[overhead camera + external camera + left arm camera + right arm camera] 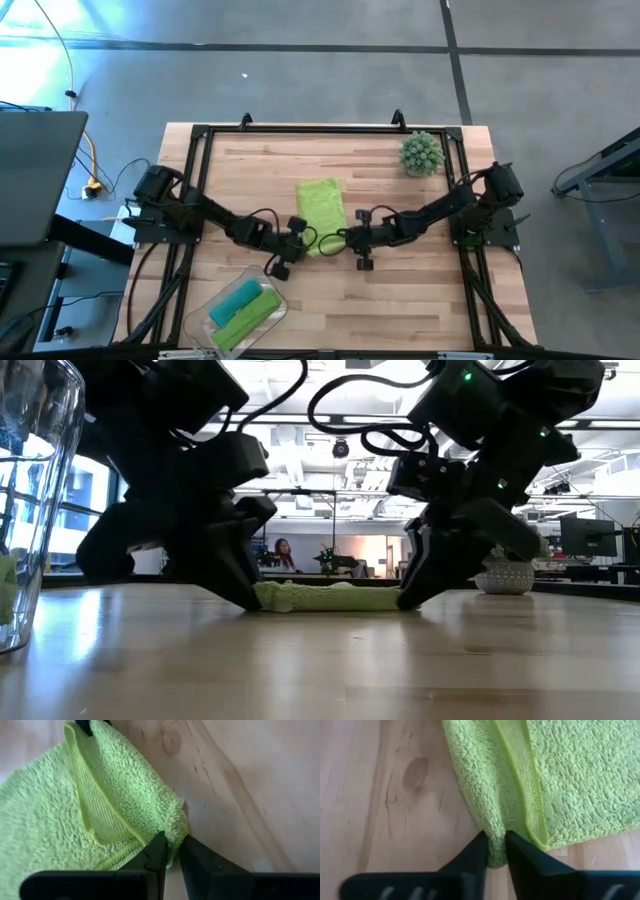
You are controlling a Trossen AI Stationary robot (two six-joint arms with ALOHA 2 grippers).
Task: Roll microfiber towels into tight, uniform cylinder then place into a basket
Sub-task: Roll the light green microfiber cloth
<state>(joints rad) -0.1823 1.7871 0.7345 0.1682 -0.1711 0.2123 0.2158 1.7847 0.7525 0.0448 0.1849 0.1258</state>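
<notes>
High view is showing my two arms meeting in the middle of the table (pixel 420 290), one on each side of the lime green towel (pixel 322 205). I am using that towel as my landmark. It is lying flat, and its long way is running from my claws toward the far edge of the table. My left claw (pixel 297 240) is pinching its near left corner and my right claw (pixel 347 240) is pinching its near right corner. Both arms are just as near to it.

Left wrist view is showing my left claw (pixel 171 851) squeezing narrow on a fluffy fold of the towel (pixel 90 815) at its corner. Right wrist view is showing my right claw (pixel 495 851) doing the same, with a bit of towel (pixel 560 780) between its two tips. So both claws are holding the towel's near edge.

I think the rolling is only starting, because the towel (pixel 330 597) is looking flat and low in the low view. To roll it, I am guessing I need to push this near edge away from me, along the towel's long way, toward the far end.

Past the towel's far end the wood is bare. The spiky ball (pixel 421 153) is sitting off to the right of that far end, well apart. The basket (pixel 200 318) is behind my left claw, near the table's front edge, and it is already holding a blue towel (pixel 234 299) and a green towel (pixel 245 322), both rolled.
</notes>
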